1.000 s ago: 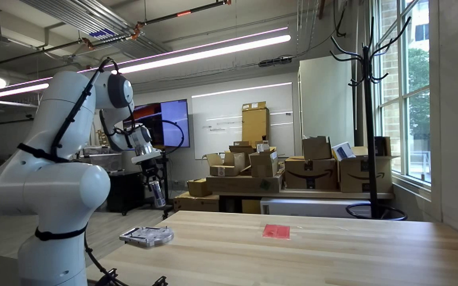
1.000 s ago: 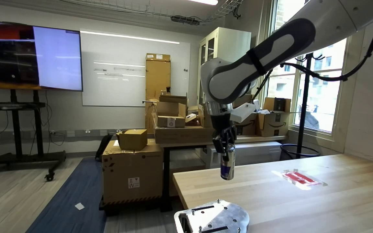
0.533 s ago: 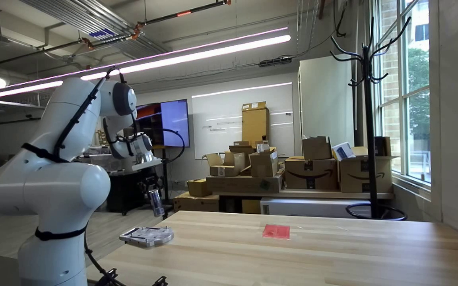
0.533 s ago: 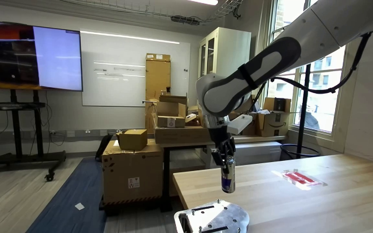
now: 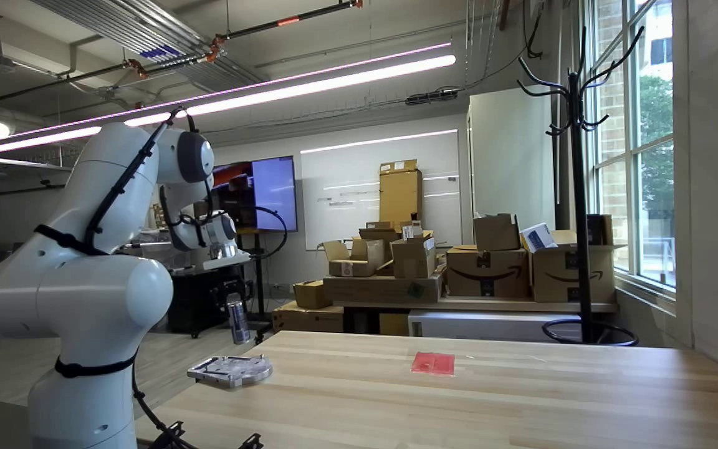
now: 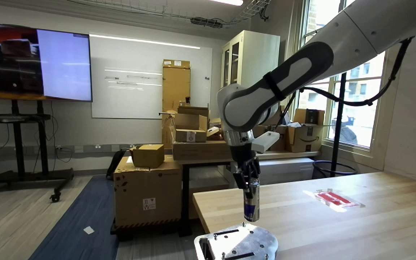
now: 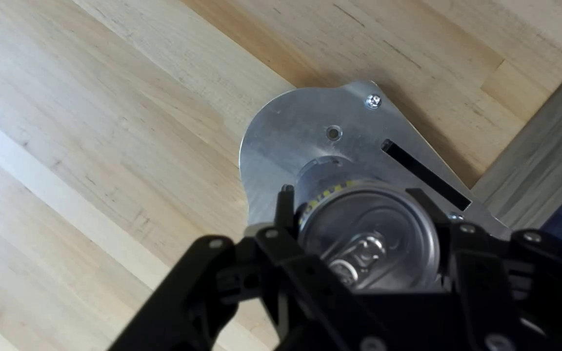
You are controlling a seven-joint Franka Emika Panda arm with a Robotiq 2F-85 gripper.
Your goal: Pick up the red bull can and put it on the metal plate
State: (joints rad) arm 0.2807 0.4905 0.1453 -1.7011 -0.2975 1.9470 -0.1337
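The red bull can (image 5: 239, 323) is a slim silver and blue cylinder, nearly upright. It also shows in an exterior view (image 6: 252, 206) and from above in the wrist view (image 7: 376, 229), with its lid and pull tab visible. My gripper (image 5: 233, 300) is shut on its upper part, one finger on each side (image 7: 354, 204). The metal plate (image 5: 231, 371) lies on the table near its edge, silvery with dark slots and screws. It also shows in an exterior view (image 6: 237, 240). The can hangs a little above the plate, overlapping it in the wrist view (image 7: 281, 141).
The wooden table (image 5: 490, 411) has an edge close beside the plate, with floor beyond it. A flat red piece (image 5: 433, 363) is taped farther along the table. Cardboard boxes (image 6: 208, 150) stand on a bench behind. A coat rack (image 5: 580, 206) stands behind the table.
My gripper has lowered the can toward the plate and shifted it slightly left in both exterior views. The can has kept about the same tilt. The plate has not moved.
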